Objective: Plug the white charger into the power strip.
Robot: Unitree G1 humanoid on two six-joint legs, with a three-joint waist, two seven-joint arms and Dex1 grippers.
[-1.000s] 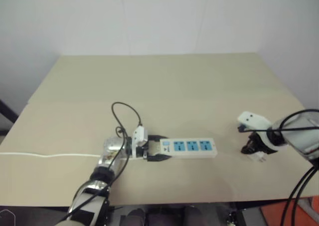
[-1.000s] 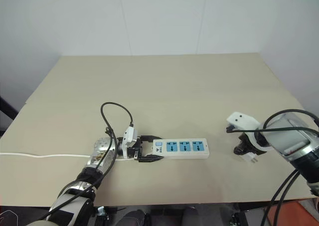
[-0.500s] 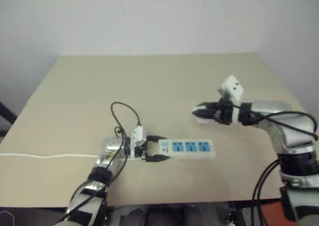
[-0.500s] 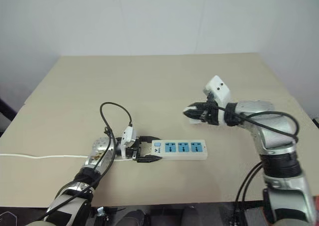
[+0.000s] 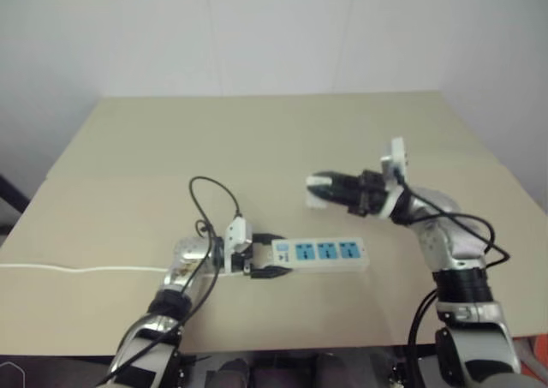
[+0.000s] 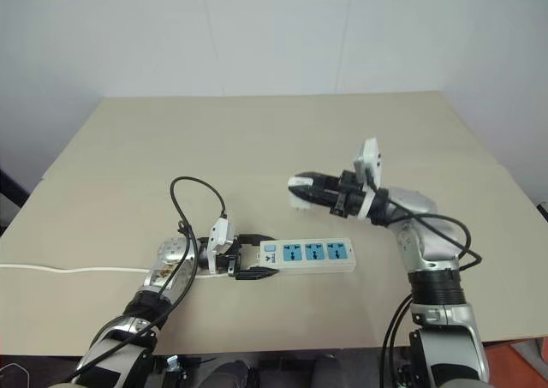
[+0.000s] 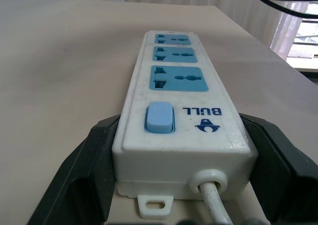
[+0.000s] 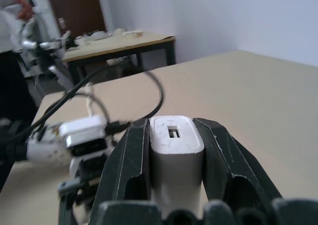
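Progress: charger [image 6: 301,193] lifted and carried in the air above the table [image 6: 257,140]; judged roughly midway, since nothing is plugged in yet.
Done: power strip [image 6: 306,255] braced at its switch end; white charger gripped.
Left: line the charger up over a socket, press it in. The prongs cannot be made out.
Left gripper [image 6: 250,262]: fingers closed on either side of the strip's switch end, holding it flat on the table; the wrist view shows both black fingers [image 7: 84,170] against the strip's sides.
Right gripper [image 6: 315,191]: fingers clamped on the white charger, pointing level toward the robot's left.
Charger position: above and beyond the strip, apart from it, near the switch end and not over any socket.
Sockets: three blue sockets [image 7: 178,78], all empty.
Cord: thin white cord [image 6: 60,267] runs from the strip's held end off toward the table's left edge.
Containers: none on the table.
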